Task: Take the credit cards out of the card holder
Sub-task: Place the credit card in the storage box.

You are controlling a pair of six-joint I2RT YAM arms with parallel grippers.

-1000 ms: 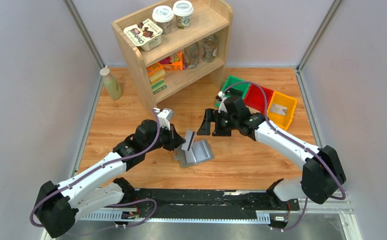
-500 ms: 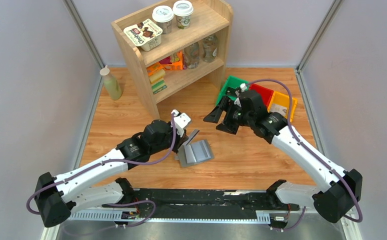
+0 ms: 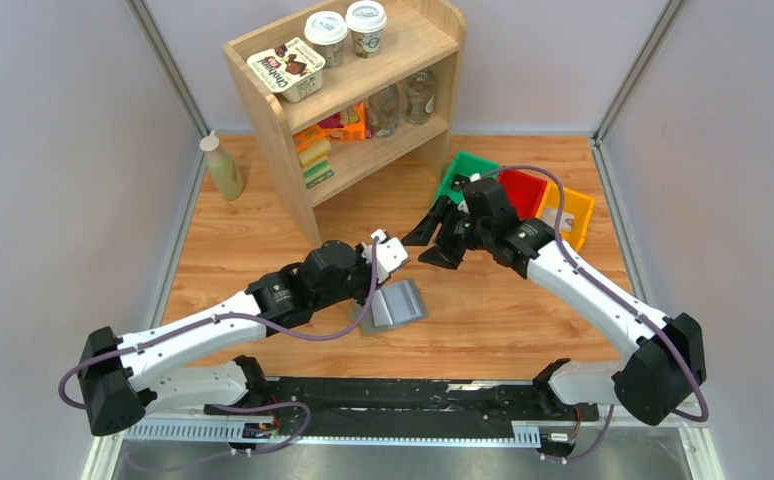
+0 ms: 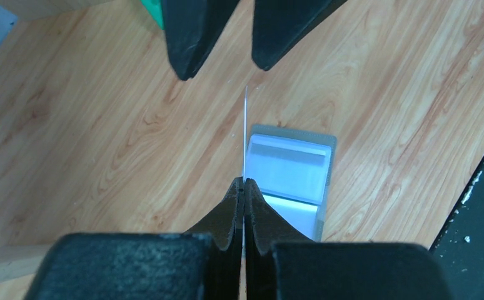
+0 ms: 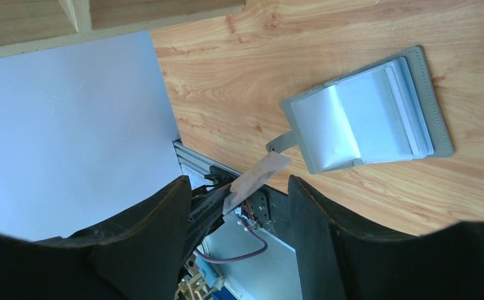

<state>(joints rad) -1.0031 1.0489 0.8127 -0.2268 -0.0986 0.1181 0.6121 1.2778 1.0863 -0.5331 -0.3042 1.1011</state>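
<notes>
- Lying open and flat on the wooden worktop [image 3: 483, 335], the card holder [image 3: 395, 305] showed two pale blue-grey pockets. One held a stack of cards [image 5: 408, 103] too tight to count.
- Just above the card holder's left edge, the left pincer [image 4: 244, 184] was clamped on one credit card [image 5: 258, 177], lifted clear of the holder and seen edge-on from the left wrist.
- Beyond the card holder, the right pincer [image 5: 239, 184] faced the left one with its jaws apart. The card's free end was in line with the gap and touched neither finger.
- Further behind the card holder stood one wooden shelf [image 3: 273, 130], with two lidded cups [image 3: 326, 38] and one snack tub [image 3: 285, 68] on top.
- Far left of the card holder, beside the shelf, stood one pale bottle [image 3: 223, 168].
- Behind and right of the card holder sat three bins: green bin [image 3: 468, 170], red bin [image 3: 525, 188] and yellow bin [image 3: 571, 212]. The right arm crossed in front of them.
</notes>
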